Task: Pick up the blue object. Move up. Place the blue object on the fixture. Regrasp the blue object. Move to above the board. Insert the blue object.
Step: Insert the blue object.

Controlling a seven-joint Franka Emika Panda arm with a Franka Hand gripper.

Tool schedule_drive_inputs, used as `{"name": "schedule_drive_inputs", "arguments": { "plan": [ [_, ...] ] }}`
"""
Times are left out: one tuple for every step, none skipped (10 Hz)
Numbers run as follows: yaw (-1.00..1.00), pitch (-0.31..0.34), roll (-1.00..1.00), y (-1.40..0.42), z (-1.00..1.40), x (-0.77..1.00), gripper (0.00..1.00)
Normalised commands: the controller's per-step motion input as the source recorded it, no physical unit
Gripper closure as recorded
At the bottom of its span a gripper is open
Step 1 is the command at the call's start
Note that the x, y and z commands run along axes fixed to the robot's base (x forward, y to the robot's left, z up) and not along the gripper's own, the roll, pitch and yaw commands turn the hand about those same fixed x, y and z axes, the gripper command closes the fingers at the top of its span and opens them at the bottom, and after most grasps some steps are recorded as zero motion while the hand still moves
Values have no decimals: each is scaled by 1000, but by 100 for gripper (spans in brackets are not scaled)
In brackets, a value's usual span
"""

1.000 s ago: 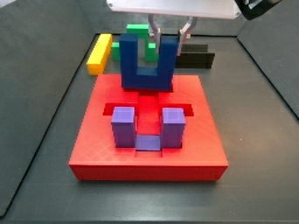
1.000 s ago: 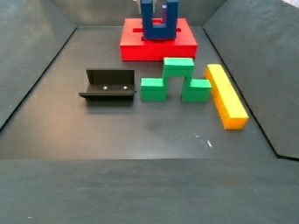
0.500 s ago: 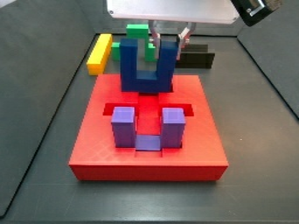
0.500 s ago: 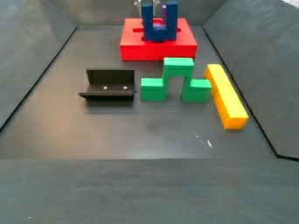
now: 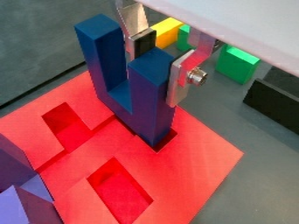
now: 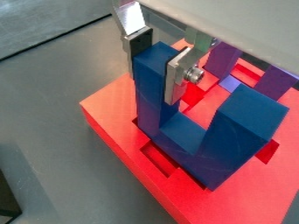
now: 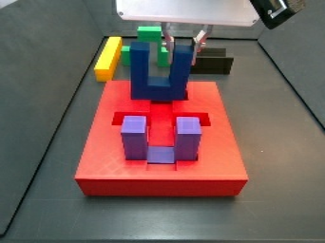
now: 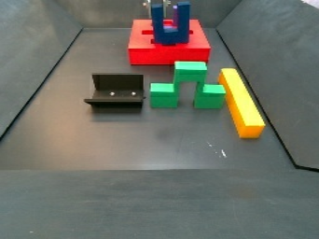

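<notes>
**Gripper holds one prong of the blue block over the red board**

Gripper (image 5: 163, 54) sits right above the far end of the board, and its two silver fingers are closed on one tall prong of the blue object (image 5: 138, 87). In both wrist views a silver finger (image 6: 179, 77) presses flat on one side of that prong, and the other finger (image 6: 135, 35) is on its other side. The second prong stands free beside it.

The blue object (image 7: 162, 74) is U-shaped and stands upright, prongs pointing up. Its bottom is down at the board (image 7: 102, 152), over a dark cut-out hole in the red top. In a wrist view (image 6: 198, 140) its base looks to be above the hole. It is not all the way in.

The board (image 5: 198, 175) is a big, flat red square. It has more open holes near the blue object. At its other end stands a violet U-shaped block (image 7: 160, 139), also with prongs up, well apart from the blue one.

Off the board, on the dark floor, the fixture (image 8: 115, 92) stands alone, a small black bracket. Next to it is a green stepped block (image 8: 187, 84). A long yellow bar (image 8: 242, 101) lies just beside the green block on its other side. In a side view the blue object (image 8: 169, 21) and the board (image 8: 169, 51) are far at the back.
</notes>
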Motion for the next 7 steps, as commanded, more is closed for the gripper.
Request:
{"name": "schedule_drive_inputs", "arguments": {
  "plan": [
    [-200,0,0,0,-143,49,100],
    [-249,0,0,0,-129,20,100],
    [-191,0,20,0,-69,9,100],
    [-189,10,50,0,-54,3,100],
    [-86,0,14,0,-63,0,100],
    [0,0,0,0,-246,0,100],
    [0,-26,-19,0,-363,0,100]
  ]
}}
